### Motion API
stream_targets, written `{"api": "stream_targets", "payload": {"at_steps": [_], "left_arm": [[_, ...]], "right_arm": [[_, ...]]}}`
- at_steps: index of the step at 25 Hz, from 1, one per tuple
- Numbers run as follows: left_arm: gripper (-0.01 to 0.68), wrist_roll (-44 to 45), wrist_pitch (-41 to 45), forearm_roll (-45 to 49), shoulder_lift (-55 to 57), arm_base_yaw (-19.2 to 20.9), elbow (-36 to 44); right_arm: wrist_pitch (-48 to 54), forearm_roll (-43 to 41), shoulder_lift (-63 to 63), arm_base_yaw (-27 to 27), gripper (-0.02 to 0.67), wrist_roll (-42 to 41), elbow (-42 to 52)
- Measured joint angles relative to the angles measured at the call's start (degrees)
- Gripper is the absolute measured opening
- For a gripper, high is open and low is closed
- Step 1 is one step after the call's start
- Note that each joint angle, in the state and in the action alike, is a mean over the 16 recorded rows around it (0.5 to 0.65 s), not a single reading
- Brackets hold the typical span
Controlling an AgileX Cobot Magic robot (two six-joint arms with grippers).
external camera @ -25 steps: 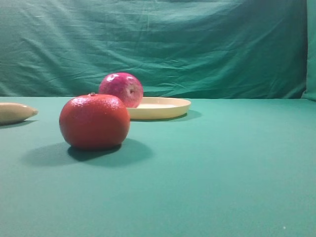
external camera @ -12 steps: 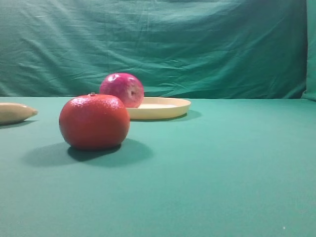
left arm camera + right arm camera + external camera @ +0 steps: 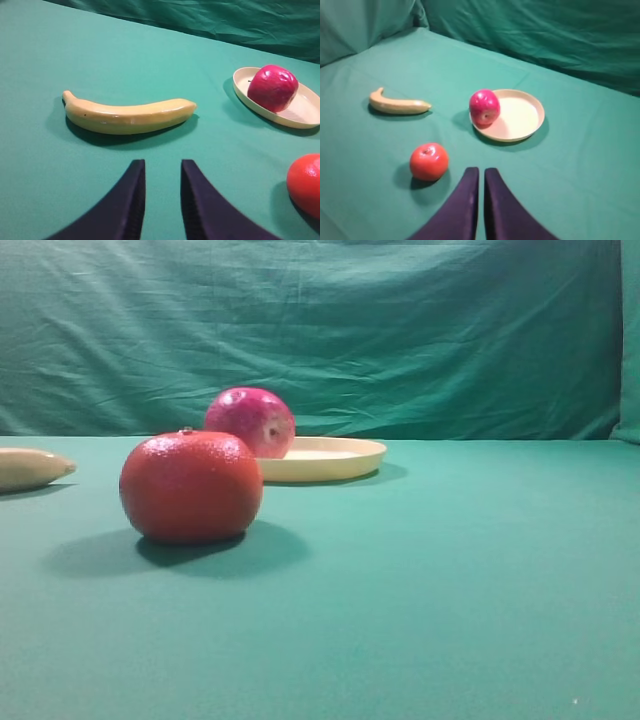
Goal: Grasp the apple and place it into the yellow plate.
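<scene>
Apple (image 3: pixel 484 107) sits inside plate (image 3: pixel 522 119), at rim side nearest banana (image 3: pixel 399 105) — placing looks done. Right gripper (image 3: pixel 481 181) closed, empty, well back from plate. Left gripper (image 3: pixel 163 176) slightly parted, empty. Next: likely just hold clear — apple near rim could roll.

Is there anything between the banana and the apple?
No. In the left wrist view only bare green cloth lies between the banana and the apple, which sits on the yellow plate.

Dark purple, smooth, curved tapering jaws, both wrists.
</scene>
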Motion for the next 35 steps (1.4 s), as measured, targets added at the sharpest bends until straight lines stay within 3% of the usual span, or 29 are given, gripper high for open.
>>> {"api": "stream_targets", "payload": {"at_steps": [7, 13, 23, 35], "left_arm": [[0.157, 0.0, 0.0, 0.0, 0.0, 0.0, 0.0], [0.157, 0.0, 0.0, 0.0, 0.0, 0.0, 0.0], [0.157, 0.0, 0.0, 0.0, 0.0, 0.0, 0.0], [0.157, 0.0, 0.0, 0.0, 0.0, 0.0, 0.0]], "right_arm": [[-6.2, -0.6, -8.7, -9.2, 0.0, 0.0, 12.7], [-8.1, -1.3, -14.7, -13.5, 0.0, 0.0, 21.6], [-9.3, -2.2, -17.9, -15.2, 0.0, -0.3, 29.9], [-9.6, -2.3, -17.9, -15.3, 0.0, -0.7, 31.2]]}}
